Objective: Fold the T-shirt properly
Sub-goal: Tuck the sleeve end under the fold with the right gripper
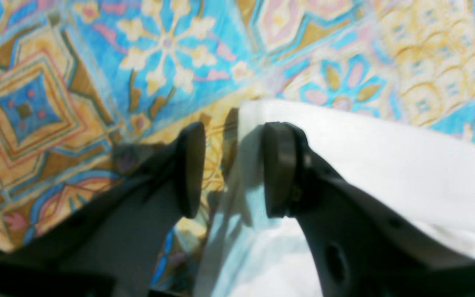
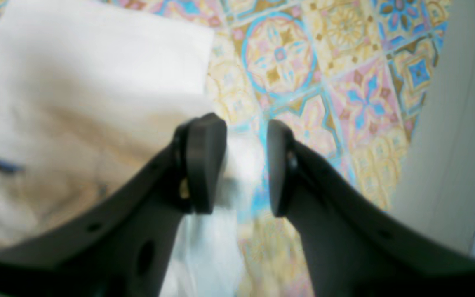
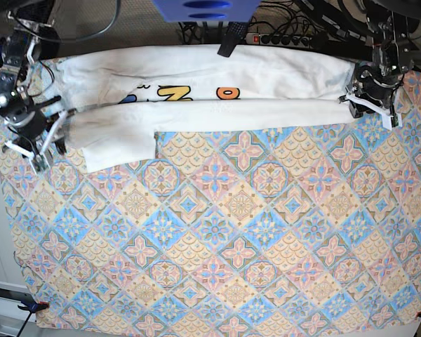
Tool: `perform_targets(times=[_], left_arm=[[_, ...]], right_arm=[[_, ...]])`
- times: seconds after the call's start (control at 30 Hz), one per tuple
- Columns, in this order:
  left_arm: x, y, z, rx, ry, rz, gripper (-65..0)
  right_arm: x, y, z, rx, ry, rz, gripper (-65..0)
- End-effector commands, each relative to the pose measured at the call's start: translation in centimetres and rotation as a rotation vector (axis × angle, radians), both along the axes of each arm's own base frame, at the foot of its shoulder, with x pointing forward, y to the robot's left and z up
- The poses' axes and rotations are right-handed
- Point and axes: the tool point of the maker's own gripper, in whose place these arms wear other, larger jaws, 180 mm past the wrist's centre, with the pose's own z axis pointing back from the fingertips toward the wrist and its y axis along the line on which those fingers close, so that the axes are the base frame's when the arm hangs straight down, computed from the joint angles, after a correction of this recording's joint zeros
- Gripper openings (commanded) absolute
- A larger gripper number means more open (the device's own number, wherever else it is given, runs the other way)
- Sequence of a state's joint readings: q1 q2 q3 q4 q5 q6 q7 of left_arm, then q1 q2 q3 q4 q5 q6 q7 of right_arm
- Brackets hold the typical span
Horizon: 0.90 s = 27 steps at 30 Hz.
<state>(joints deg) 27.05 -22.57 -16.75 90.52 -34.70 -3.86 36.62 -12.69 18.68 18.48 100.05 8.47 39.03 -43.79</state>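
Soft matt cloth T-shirt (image 3: 217, 112)

A patterned tablecloth (image 3: 217, 232) is spread over the whole work surface, printed with diamond tiles of blue, pink, yellow and orange flowers and scallops. The same cloth is seen in the left wrist view (image 1: 97, 74) and the right wrist view (image 2: 324, 82). Beyond its far edge, a black power strip (image 3: 284, 38) with tangled cables is laid along the back, and a blue object (image 3: 205, 10) is seen at the top centre. A pale wall (image 2: 452, 136) is seen beside the cloth.
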Motion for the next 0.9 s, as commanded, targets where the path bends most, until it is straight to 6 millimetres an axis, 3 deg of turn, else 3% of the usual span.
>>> perform_targets(times=[0.0, 0.2, 0.37, 0.47, 0.77, 0.87], left_arm=[[0.6, 0.6, 0.9, 0.019, -0.026, -0.005, -41.2], [0.5, 0.3, 0.7, 0.007, -0.031, 0.007, -40.1], [0.7, -0.3, 0.8, -0.041, -0.044, 0.024, -25.6], [0.7, -0.5, 0.8, -0.064, -0.048, 0.03, -20.3], [0.7, -0.6, 0.8, -0.068, -0.048, 0.029, -20.3], [0.7, -0.6, 0.8, -0.068, -0.048, 0.029, -20.3]], right_arm=[[1.9, 1.0, 1.1, 0.036, -0.053, 0.03, -45.0], [3.7, 1.5, -3.6, 0.119, 0.08, 0.002, -45.0], [4.7, 0.7, -6.0, 0.178, 0.143, -0.054, -45.0], [5.2, 0.5, -6.6, 0.212, 0.133, -0.07, -44.4], [5.7, 0.3, -8.3, 0.271, 0.16, -0.104, -24.2], [5.3, 0.3, -9.2, 0.296, 0.171, -0.119, -22.8]])
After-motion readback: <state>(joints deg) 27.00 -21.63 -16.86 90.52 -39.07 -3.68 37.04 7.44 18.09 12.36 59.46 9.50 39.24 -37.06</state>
